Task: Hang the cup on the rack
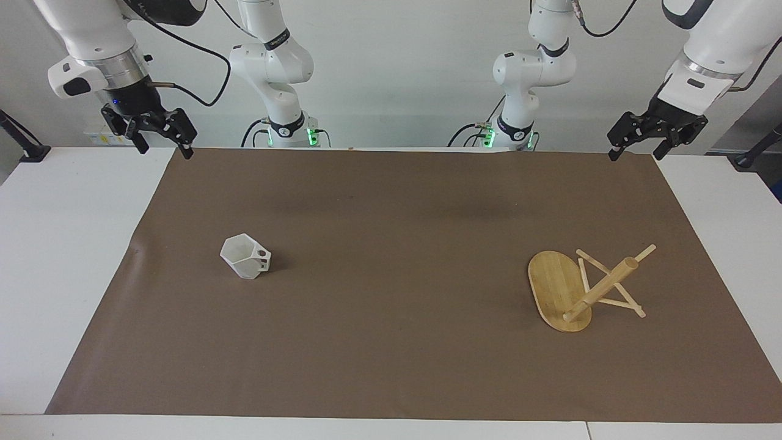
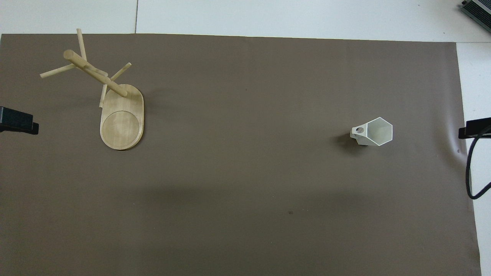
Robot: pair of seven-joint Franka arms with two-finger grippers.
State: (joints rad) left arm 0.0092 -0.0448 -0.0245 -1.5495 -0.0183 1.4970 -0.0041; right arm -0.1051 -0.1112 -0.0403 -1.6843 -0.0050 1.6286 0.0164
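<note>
The white faceted cup (image 1: 245, 256) stands upright on the brown mat toward the right arm's end, its handle pointing to the table's middle; it also shows in the overhead view (image 2: 374, 132). The bamboo rack (image 1: 586, 287) stands on its oval base toward the left arm's end, also seen in the overhead view (image 2: 115, 103). My right gripper (image 1: 164, 150) hangs open and empty by the middle of the mat's right edge in the overhead view. My left gripper (image 1: 632, 154) hangs open and empty over the middle of the left edge in that view. Both are well apart from cup and rack.
The brown mat (image 1: 391, 366) covers most of the white table (image 1: 55, 275). A black cable (image 2: 470, 172) loops down by the right gripper at the mat's edge.
</note>
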